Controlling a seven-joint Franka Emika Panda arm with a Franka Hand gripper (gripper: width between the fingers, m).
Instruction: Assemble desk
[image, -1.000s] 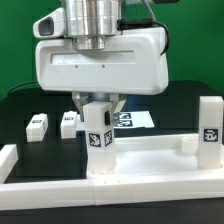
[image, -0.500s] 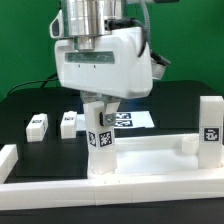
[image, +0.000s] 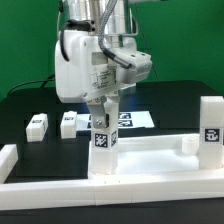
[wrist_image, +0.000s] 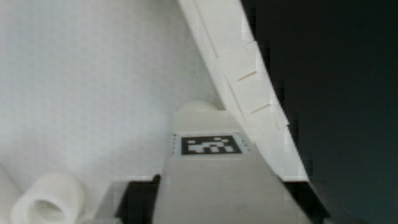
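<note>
The desk's white tabletop (image: 150, 160) lies tray-like with its raised rim up. My gripper (image: 103, 108) is shut on a square white leg (image: 102, 140) with a tag. It holds the leg upright at the tabletop's corner on the exterior view's left. A second leg (image: 210, 125) stands upright at the corner on the exterior view's right. Two loose legs (image: 38, 125) (image: 69, 123) lie on the black table behind. In the wrist view the held leg (wrist_image: 214, 185) sits between my dark fingers (wrist_image: 146, 200), above the tabletop's floor (wrist_image: 89, 90) and rim (wrist_image: 240, 70).
Low white border bars run along the front (image: 100, 195) and the exterior view's left (image: 8, 160). The marker board (image: 135, 120) lies behind the gripper. A short white round post (wrist_image: 45, 200) rises from the tabletop near the leg.
My gripper's hand has turned about its upright axis while staying over the same corner. The leg's tag has shifted slightly with it. The other parts have not moved.
</note>
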